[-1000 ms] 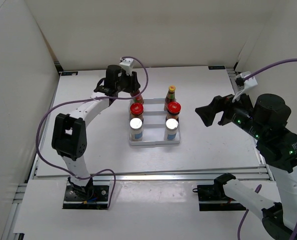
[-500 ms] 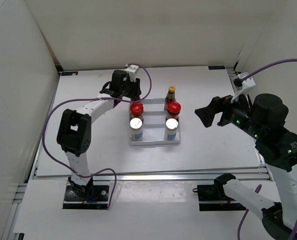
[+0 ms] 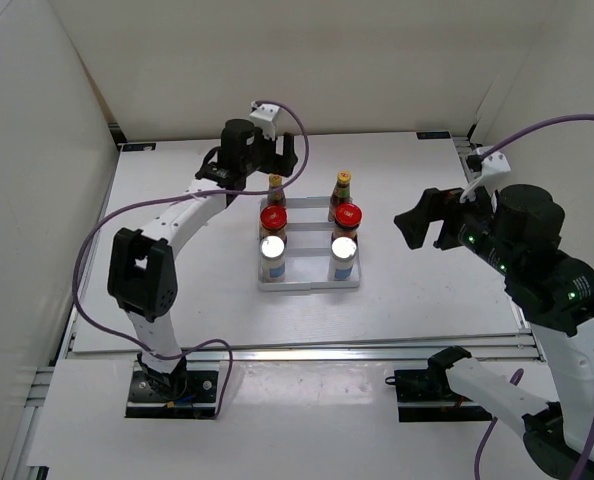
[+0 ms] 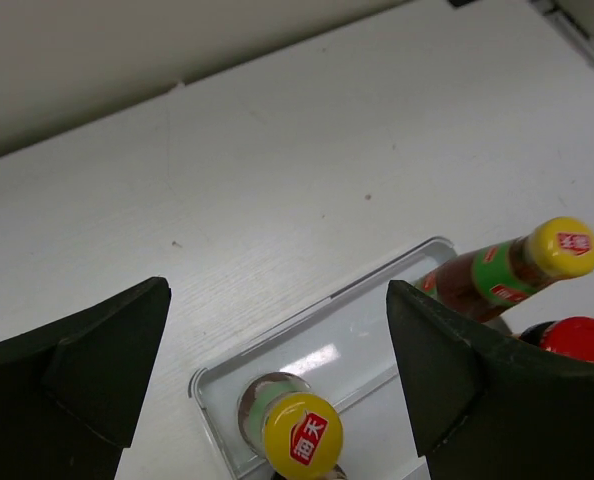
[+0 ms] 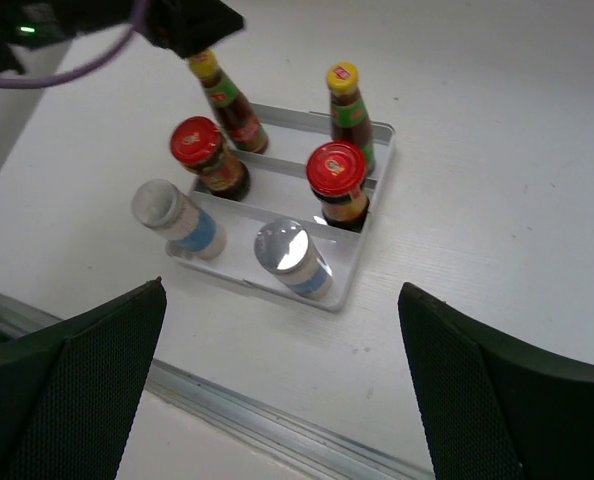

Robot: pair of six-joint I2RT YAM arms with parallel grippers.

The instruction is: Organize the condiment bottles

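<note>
L gripper (image 4: 277,300) wide open, empty, over slim bottle (image 4: 302,437) w/ glossy round yellow cap in ridged plastic tray (image 4: 349,350). R gripper (image 5: 282,290) wide open, empty.

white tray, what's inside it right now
Six bottles stand in the white tray: two yellow-capped sauce bottles, two red-lidded jars, two silver-topped shakers. The tray floor beneath each bottle is covered.

In the tray (image 3: 307,287), sauce bottles (image 3: 343,190) stand rearmost, jars (image 3: 273,217) in the middle, shakers (image 3: 272,250) nearest.
</note>
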